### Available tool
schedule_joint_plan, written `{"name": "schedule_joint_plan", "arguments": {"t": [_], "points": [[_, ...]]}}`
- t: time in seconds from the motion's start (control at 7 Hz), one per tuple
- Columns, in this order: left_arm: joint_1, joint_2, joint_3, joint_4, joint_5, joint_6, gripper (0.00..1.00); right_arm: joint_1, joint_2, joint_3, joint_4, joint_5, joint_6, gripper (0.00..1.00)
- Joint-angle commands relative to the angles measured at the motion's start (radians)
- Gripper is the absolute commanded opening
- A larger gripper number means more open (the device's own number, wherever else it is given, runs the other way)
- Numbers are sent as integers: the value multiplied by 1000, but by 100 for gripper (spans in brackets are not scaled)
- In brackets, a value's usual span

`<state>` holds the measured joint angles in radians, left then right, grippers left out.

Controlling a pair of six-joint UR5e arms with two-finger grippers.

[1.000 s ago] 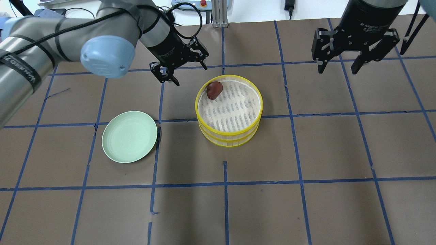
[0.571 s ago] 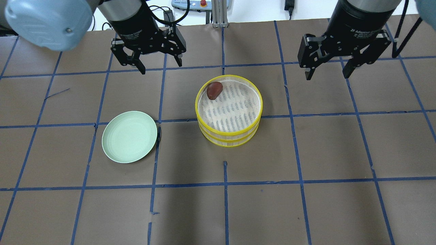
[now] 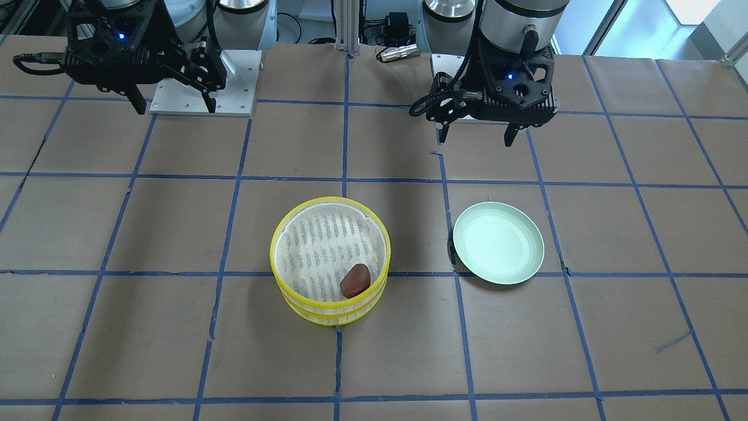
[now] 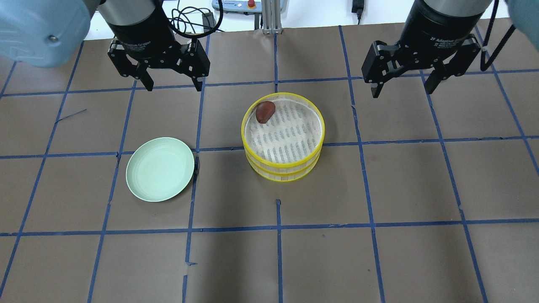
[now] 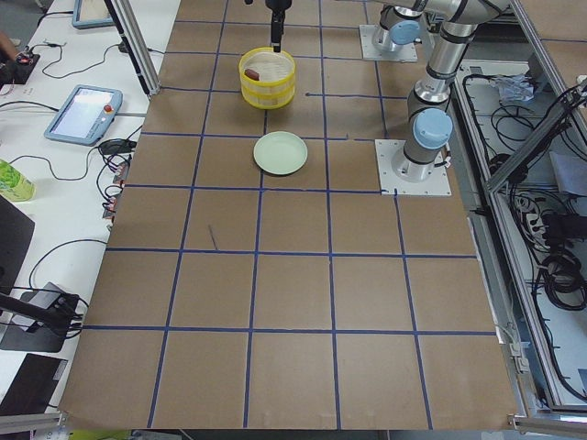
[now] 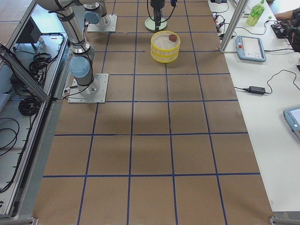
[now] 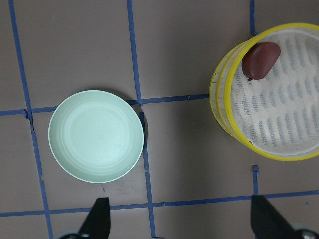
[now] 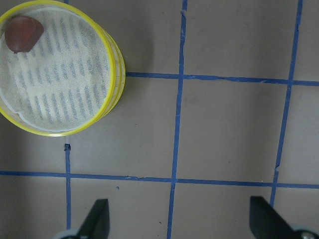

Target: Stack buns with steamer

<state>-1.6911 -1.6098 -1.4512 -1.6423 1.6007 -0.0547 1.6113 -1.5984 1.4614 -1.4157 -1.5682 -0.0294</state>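
Jaws on both sides are standing wide apart and gripping nothing — the left gripper (image 4: pixel 173 87) is hovering beyond the pale green plate (image 4: pixel 160 169), and the right gripper (image 4: pixel 402 91) is well off on the steamer's (image 4: pixel 282 172) other side. Its two yellow-rimmed tiers are sitting stacked, with the brown bun (image 4: pixel 265 112) lying in the top one, touching its far rim. No white bun is showing — possibly it is under that tier. Any further reach is risking a finger catching the rim and shifting the stack.
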Motion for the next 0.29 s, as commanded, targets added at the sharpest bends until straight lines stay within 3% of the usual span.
{"name": "schedule_joint_plan", "arguments": {"t": [0.0,0.14], "points": [[7,8,-12,12,5,-8,100,-2,3,1,-6,0,-18,100],[7,8,-12,13,4,-11,100,-2,3,2,-8,0,-18,100]]}}
